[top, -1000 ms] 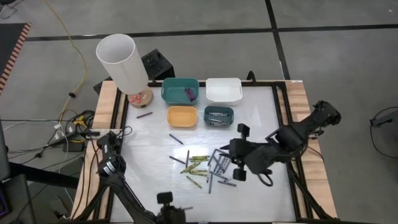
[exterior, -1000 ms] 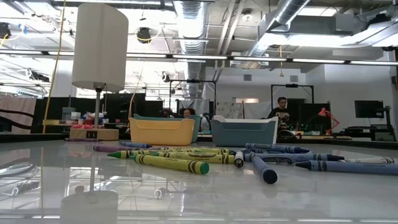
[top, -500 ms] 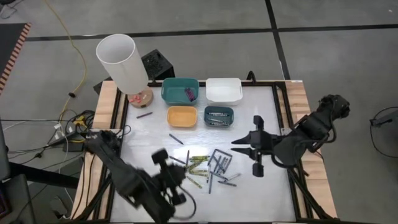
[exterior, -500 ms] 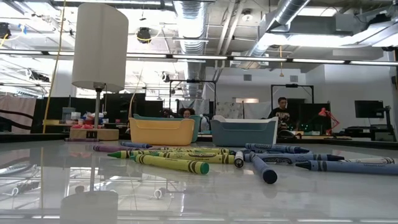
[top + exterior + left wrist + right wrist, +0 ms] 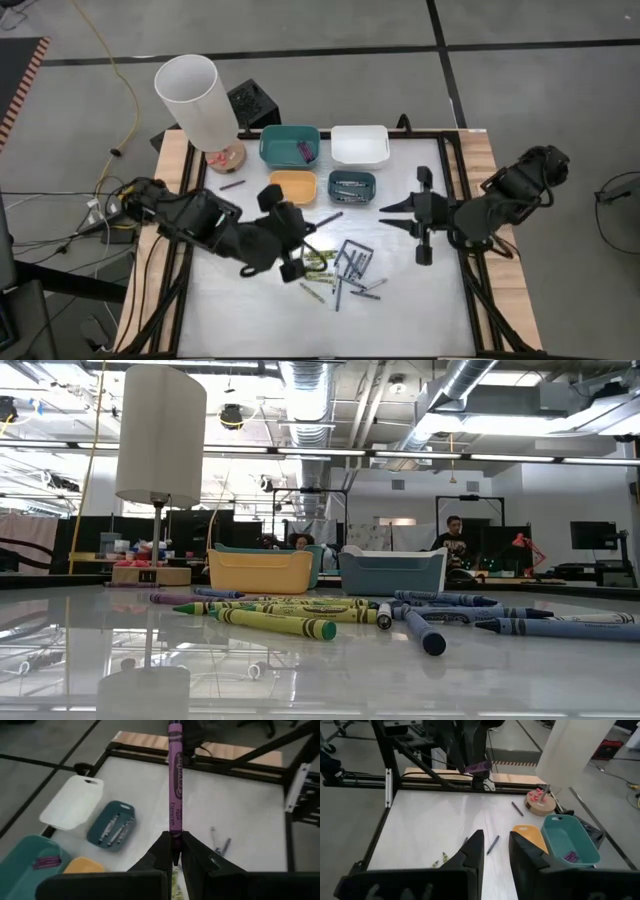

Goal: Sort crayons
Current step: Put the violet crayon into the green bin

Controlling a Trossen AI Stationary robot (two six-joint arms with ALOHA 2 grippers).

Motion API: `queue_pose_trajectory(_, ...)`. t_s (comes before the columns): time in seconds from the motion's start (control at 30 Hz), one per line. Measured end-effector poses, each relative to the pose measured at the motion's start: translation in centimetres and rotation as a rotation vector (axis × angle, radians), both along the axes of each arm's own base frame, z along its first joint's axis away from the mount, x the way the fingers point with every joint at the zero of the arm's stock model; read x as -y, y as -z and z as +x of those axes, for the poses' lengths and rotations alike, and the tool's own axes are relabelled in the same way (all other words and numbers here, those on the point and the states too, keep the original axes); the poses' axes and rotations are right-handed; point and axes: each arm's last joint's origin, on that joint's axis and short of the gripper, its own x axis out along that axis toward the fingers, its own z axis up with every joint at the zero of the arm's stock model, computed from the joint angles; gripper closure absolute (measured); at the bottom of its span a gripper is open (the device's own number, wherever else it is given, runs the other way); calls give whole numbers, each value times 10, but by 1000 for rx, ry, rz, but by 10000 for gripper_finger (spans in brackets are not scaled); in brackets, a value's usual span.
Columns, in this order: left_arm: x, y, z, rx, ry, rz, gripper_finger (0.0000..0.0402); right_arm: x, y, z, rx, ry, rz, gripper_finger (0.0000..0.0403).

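Observation:
My left gripper (image 5: 310, 223) hangs above the table's middle, shut on a purple crayon (image 5: 175, 785). The right wrist view shows that same crayon (image 5: 479, 767) farther off. Loose crayons (image 5: 338, 265) in yellow-green, grey and blue lie flat in a heap on the white table; the low view shows them (image 5: 300, 622) too. A lone purple crayon (image 5: 232, 185) lies at the far left. My right gripper (image 5: 392, 210) hovers open right of the heap, with nothing between its fingers (image 5: 472, 855). My left gripper pinches one end of the purple crayon (image 5: 174, 836) between its two fingers (image 5: 161, 851). The crayon sticks straight out ahead, in line with the fingers. The fingers slant down from the table's left side. The crayon is lifted clear of the table.
Several small bins stand at the far side: a teal one (image 5: 290, 143) holding purple crayons, a white one (image 5: 360, 145), an orange one (image 5: 292, 186) and a dark blue one (image 5: 352, 186) with crayons inside. A white-shaded lamp (image 5: 196, 98) stands at the far left corner.
My left gripper has risen and swung from the table's near edge to above its middle, carrying the purple crayon clear of the table. My right gripper has drawn back from over the heap toward the far right, still open.

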Motion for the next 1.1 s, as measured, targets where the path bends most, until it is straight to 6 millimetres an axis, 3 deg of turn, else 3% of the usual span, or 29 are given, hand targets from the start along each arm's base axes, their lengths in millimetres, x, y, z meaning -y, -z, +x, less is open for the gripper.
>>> queue_pose_trajectory(0.13,-15,1,7,-40,52,-2,391,5,-1,-7,-8,1,-5,316)
queue_pose_trajectory(0.3,-59,-4,14,-72,108,-108,391,15,-2,-4,-8,53,-6,316)
queue_pose_trajectory(0.5,-88,-32,-18,-4,102,-4,391,22,-1,1,-19,76,-23,316)
queue_pose_trajectory(0.63,-109,-39,-42,27,114,6,391,34,-2,8,-15,132,-55,316)
queue_pose_trajectory(0.73,-127,-31,-60,83,138,-39,391,46,-2,20,25,184,-70,316)
queue_pose_trajectory(0.93,-157,14,-96,261,79,-79,391,79,5,56,129,120,-20,316)
queue_pose_trajectory(1.1,-167,55,-117,412,76,-114,391,113,29,98,237,64,41,316)
